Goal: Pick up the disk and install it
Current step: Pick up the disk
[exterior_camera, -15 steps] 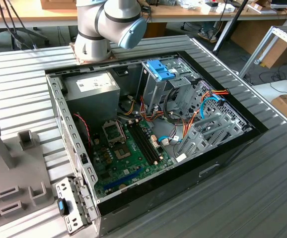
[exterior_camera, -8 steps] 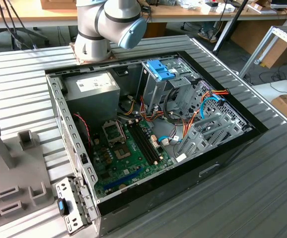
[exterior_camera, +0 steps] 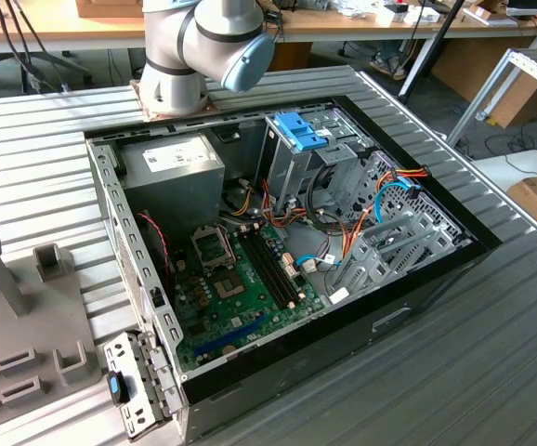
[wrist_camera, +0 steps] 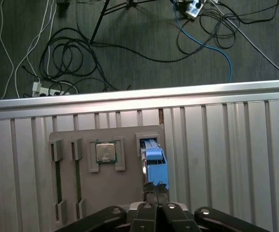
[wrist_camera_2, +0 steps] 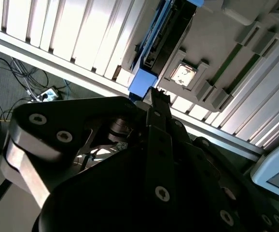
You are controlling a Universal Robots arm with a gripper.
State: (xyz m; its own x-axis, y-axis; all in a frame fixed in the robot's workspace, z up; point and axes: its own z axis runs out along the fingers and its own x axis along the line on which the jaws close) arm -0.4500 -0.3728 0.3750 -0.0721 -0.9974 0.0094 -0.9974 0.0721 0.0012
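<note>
The tool hangs over a grey holder that lies on the ribbed metal surface. In both wrist views its 2 fingers stand together, with a thin line between them and nothing clamped. The fingertips sit just beside the near end of the disk.

The disk stands on edge in 1 slot of the holder, blue rail uppermost. In the second wrist view, its dark body runs away from the tool. A processor chip sits in a square recess beside that slot. 2 long narrow slots lie beyond the chip.

In the exterior view, the holder lies at the left of the open computer case. Inside the case, a blue latch tops the metal drive cage.
</note>
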